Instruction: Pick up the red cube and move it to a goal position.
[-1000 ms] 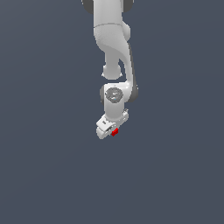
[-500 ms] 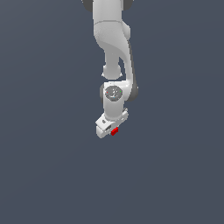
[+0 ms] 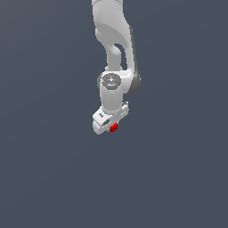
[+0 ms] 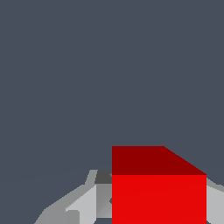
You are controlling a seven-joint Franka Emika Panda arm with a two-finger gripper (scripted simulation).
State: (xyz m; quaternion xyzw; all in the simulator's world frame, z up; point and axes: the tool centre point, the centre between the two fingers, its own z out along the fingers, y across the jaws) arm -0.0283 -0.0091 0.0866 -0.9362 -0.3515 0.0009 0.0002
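Red cube (image 3: 113,128) sat right at the gripper (image 3: 109,126), between the jaws rather than off to a side. In wrist view the cube (image 4: 159,199) filled the space between the grey fingers (image 4: 83,205), so the jaws looked pinched on it. No goal marker visible. Couldn't tell whether it was clear of the tabletop (image 3: 178,178). Cube has no long axis, so only the direction to goal matters.

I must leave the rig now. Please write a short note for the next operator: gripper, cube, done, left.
Gripper: shut on the red cube, pointing down.
Cube: between the fingers, close to the wrist camera.
Done: the cube is grasped.
Left: carry it to the goal and release. No goal marker shows in either view, so confirm its position first.
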